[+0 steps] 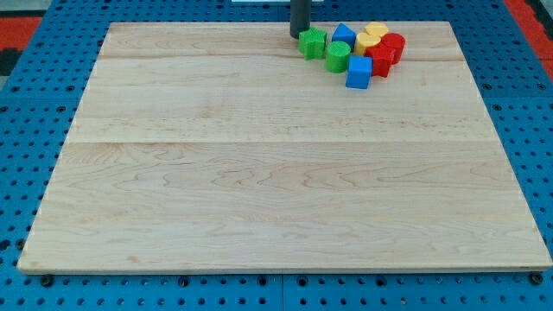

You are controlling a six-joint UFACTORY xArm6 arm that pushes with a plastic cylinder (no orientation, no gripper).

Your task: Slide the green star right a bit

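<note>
Our arm carries no hand, so there is no spread or pinching state to report; it ends in a dark rod, and my tip (298,35) rests on the table (259,190) near the view's top edge.

The green star (312,42) lies at the view's top, right of centre, at the left end of a tight cluster of blocks. My tip stands just beside the star on its left, at its upper left corner; whether the two touch cannot be determined.

The cluster is arranged as follows:
- A green cylinder (338,55) sits immediately right of and slightly below the star, apparently touching it.
- A blue block (344,35), shape unclear, sits right of the star, toward the view's top.
- A blue cube (359,72) sits at the cluster's lower edge.
- Yellow blocks (372,35) and red blocks (385,53) occupy the right side; their shapes cannot be made out.

We judge the step in hand to be the contact stage: the tip is placed on the correct side for a rightward push. The next move calls for a short, straight stroke toward the view's right. Because the tip sits high on the star, the block may rotate or slip downward. The neighbouring blocks will likely be displaced too.
</note>
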